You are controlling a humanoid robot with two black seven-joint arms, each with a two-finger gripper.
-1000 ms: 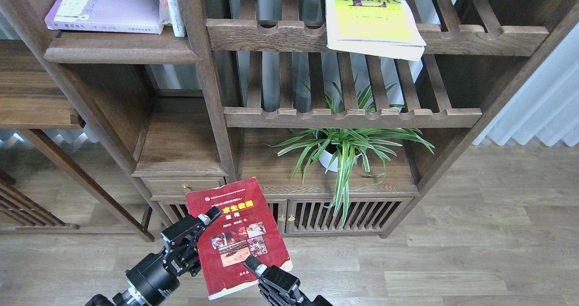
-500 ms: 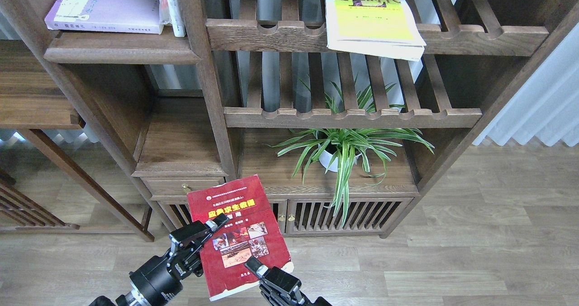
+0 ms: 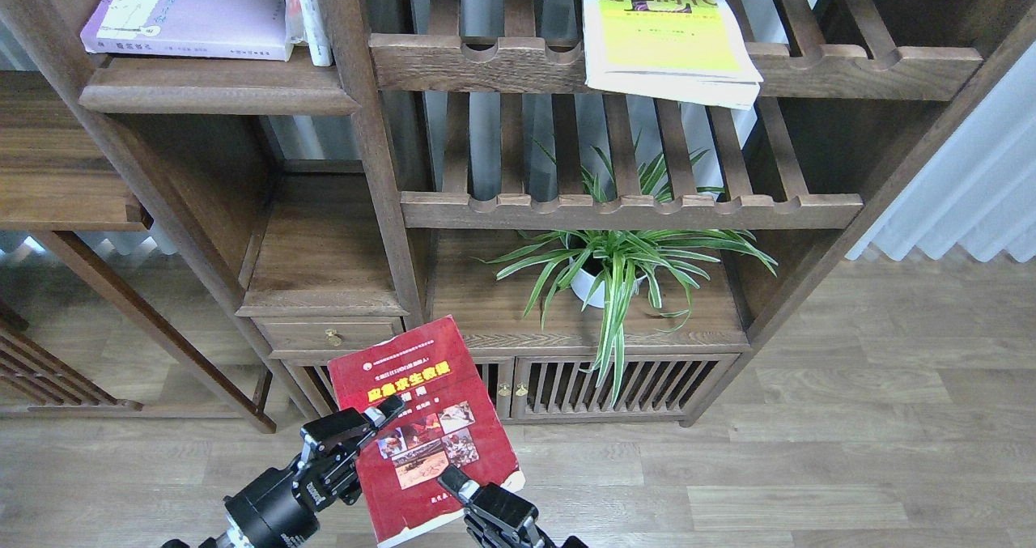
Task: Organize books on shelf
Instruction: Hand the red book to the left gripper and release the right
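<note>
The red book [image 3: 425, 431], with a yellow title and photos, is held low in front of the bookcase, cover up. My left gripper [image 3: 387, 413] is shut on its left edge, one finger across the cover. My right gripper [image 3: 452, 478] is shut on its bottom edge. The pale lavender book [image 3: 190, 10] lies flat on the solid dark-brown shelf [image 3: 218, 95] at the upper left. The yellow-green book [image 3: 664, 30] lies on the upper slatted rack [image 3: 850, 70], with a corner hanging over the front rail.
White-spined upright books [image 3: 309, 14] stand right of the lavender book, against a post [image 3: 368, 143]. A potted spider plant [image 3: 615, 269] sits under the lower slatted rack [image 3: 631, 208]. A small drawer [image 3: 328, 333] and slatted cabinet doors [image 3: 623, 386] lie behind the red book. White curtain [image 3: 963, 200] at right.
The red book has shifted slightly left and turned a little between my grippers. My left gripper has closed on its left edge. The right gripper has barely moved.
</note>
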